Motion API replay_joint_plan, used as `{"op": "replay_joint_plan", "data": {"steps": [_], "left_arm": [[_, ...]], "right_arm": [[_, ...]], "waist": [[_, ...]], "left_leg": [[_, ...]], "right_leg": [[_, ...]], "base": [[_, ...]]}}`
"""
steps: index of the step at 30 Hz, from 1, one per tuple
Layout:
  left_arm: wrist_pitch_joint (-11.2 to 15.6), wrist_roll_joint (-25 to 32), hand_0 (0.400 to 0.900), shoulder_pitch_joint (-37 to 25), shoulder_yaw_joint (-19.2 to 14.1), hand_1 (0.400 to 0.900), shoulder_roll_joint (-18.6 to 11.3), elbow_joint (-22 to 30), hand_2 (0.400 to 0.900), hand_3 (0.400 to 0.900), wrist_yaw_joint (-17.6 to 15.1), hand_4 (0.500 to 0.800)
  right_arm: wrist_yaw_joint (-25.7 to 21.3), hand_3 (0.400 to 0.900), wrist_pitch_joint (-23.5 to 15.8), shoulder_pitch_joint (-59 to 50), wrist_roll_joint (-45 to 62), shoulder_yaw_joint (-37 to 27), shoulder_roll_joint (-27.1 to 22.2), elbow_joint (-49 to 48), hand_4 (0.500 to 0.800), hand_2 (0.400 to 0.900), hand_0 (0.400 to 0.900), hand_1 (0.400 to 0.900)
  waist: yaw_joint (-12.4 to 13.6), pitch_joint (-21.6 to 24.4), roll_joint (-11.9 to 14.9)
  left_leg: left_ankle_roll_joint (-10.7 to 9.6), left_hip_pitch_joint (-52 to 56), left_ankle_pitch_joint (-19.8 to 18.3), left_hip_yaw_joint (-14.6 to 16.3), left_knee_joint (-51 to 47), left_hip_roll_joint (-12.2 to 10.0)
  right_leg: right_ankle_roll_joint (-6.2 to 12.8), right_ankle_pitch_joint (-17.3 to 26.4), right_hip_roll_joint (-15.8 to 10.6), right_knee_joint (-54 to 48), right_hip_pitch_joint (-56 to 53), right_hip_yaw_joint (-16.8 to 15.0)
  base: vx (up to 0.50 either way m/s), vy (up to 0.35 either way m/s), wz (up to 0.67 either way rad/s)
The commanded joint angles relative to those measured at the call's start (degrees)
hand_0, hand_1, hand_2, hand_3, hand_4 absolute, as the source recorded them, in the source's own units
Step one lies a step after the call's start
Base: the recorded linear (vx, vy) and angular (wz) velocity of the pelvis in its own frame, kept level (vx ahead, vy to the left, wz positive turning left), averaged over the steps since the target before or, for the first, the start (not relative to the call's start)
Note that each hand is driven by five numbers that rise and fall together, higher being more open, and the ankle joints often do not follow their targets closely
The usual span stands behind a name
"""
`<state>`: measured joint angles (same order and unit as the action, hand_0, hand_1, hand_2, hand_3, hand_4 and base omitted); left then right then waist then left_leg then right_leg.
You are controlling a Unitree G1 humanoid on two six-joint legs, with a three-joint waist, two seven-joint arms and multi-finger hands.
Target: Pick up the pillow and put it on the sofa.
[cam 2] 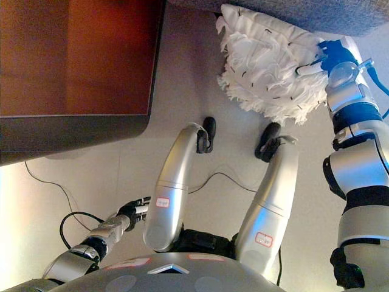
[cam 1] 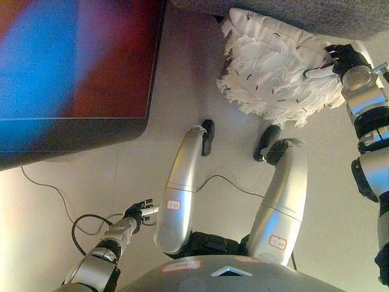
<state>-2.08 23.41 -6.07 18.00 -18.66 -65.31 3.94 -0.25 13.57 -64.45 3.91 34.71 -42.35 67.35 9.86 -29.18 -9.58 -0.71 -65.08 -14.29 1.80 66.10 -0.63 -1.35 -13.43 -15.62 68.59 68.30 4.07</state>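
Observation:
The pillow [cam 1: 273,73] is white with a shaggy fringe and small dark flecks. It lies at the upper right on the floor, its far edge against the grey sofa [cam 1: 292,11]. My right hand [cam 1: 344,59] is at the pillow's right edge, with its fingers spread on the fabric and a white-tipped finger [cam 1: 318,72] lying across the fringe. It also shows in the right eye view [cam 2: 333,58]. My left hand [cam 1: 141,213] hangs low at the lower left, away from the pillow, with relaxed fingers holding nothing.
A dark table top [cam 2: 73,61] with a thick edge fills the upper left. Pale floor [cam 1: 182,73] runs between the table and the pillow. The sofa's grey base spans the top right edge.

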Motion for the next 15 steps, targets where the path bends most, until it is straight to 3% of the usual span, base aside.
{"op": "replay_joint_plan", "data": {"steps": [1,6,15], "left_arm": [[0.0,1.46,0.9,7.31,1.16,0.9,-2.91,-0.5,0.9,0.9,-0.44,0.8],[-0.08,2.17,0.9,8.06,1.06,0.9,-3.1,1.32,0.9,0.9,-0.11,0.8],[-1.29,2.96,0.9,9.79,0.15,0.9,-3.29,4.09,0.9,0.9,0.67,0.8]], "right_arm": [[3.67,0.9,-2.22,-3.63,0.28,3.42,0.43,-4.44,0.8,0.9,0.9,0.9],[4.65,0.9,-0.42,-6.43,-1.65,5.03,0.67,-4.86,0.8,0.9,0.9,0.9],[11.92,0.9,4.2,-11.16,-8.66,9.27,-0.43,-4.53,0.8,0.9,0.9,0.9]], "waist": [[0.84,-0.62,-3.56],[1.15,-0.62,-4.76],[1.61,-0.62,-6.63]], "left_leg": [[-1.31,1.5,2.42,0.42,-5.89,0.49],[-1.76,-0.89,2.6,0.2,-4.79,1.03],[-2.75,-3.4,3.79,0.28,-4.66,1.56]], "right_leg": [[-0.84,-6.81,0.17,3.11,-3.11,-0.13],[-0.79,-7.25,0.06,5.16,-0.03,-1.32],[-0.82,-7.39,-0.68,7.01,3.68,-2.64]], "base": [[-0.03,0.049,0.06],[-0.03,0.031,0.07],[-0.03,0.037,0.07]]}}
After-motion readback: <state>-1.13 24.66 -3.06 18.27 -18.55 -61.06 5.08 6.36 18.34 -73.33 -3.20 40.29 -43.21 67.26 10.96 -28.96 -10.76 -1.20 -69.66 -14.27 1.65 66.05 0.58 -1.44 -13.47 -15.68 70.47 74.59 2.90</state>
